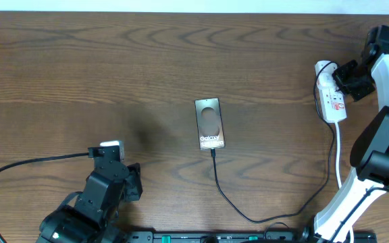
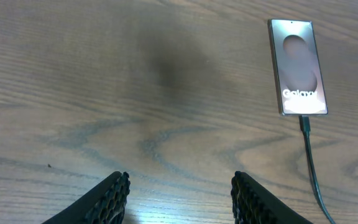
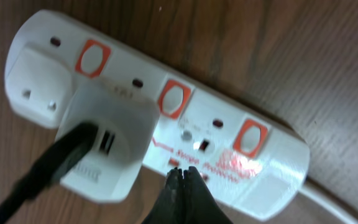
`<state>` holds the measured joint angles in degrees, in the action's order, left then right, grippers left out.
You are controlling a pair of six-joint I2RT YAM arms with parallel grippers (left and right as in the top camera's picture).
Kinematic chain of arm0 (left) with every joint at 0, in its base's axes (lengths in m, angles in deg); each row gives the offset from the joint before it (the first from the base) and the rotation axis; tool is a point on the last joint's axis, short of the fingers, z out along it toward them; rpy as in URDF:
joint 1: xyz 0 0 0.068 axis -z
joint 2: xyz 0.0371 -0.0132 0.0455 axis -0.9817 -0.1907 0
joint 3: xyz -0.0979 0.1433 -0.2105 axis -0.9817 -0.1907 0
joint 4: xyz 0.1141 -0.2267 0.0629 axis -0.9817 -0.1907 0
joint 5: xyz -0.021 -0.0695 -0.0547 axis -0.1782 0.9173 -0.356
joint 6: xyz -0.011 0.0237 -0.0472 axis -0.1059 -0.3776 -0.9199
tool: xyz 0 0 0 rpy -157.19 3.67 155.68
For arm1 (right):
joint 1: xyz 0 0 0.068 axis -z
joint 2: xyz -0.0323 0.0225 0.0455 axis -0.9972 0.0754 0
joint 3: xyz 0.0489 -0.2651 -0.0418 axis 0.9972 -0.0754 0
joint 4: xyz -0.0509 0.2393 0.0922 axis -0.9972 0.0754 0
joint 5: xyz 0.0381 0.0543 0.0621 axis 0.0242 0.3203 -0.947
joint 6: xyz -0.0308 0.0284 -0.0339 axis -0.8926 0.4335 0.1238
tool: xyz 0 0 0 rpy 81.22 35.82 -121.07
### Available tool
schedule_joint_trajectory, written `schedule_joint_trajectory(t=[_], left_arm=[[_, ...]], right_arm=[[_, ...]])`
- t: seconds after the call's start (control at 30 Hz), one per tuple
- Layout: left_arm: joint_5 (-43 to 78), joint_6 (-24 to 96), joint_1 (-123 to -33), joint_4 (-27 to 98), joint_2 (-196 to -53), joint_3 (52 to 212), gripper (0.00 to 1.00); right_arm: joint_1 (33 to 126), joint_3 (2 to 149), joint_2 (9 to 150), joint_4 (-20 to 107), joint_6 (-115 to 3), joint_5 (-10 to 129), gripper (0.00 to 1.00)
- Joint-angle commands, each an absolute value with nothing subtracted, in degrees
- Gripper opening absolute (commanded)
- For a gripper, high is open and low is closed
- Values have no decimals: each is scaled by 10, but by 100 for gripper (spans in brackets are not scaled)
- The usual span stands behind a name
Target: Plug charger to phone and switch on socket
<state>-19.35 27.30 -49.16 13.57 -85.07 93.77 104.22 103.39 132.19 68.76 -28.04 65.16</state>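
The phone [image 1: 209, 123] [image 2: 300, 67] lies flat in the middle of the table, "Galaxy" lettering showing. The charger [image 1: 223, 189] [image 2: 311, 168], a thin black cable, has its tip in the phone's near end and runs off toward the right. At the far right lies the white socket [image 1: 333, 94] [image 3: 272, 162] with red switches [image 3: 174, 98] and a white adapter [image 3: 107, 143] plugged in. My right gripper [image 1: 347, 82] [image 3: 182, 174] is shut, its tips at the socket's near edge below the middle switch. My left gripper [image 1: 109, 154] [image 2: 180, 190] stands open and empty, left of the phone.
A white cord [image 1: 338, 152] leaves the socket toward the table's front. A thicker black cable [image 1: 26, 165] trails left from my left arm. The right arm's white links [image 1: 383, 135] stand beside the socket.
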Motion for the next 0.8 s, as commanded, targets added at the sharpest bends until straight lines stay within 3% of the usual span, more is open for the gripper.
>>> schedule_joint_trajectory(t=[0.0, 0.77], left_arm=[[-203, 269, -489, 133, -849, 938, 54], [-202, 270, -489, 133, -849, 938, 55]], right_arm=[[1057, 1047, 1330, 678, -273, 652, 1], [1064, 1047, 1353, 639, -263, 635, 1]])
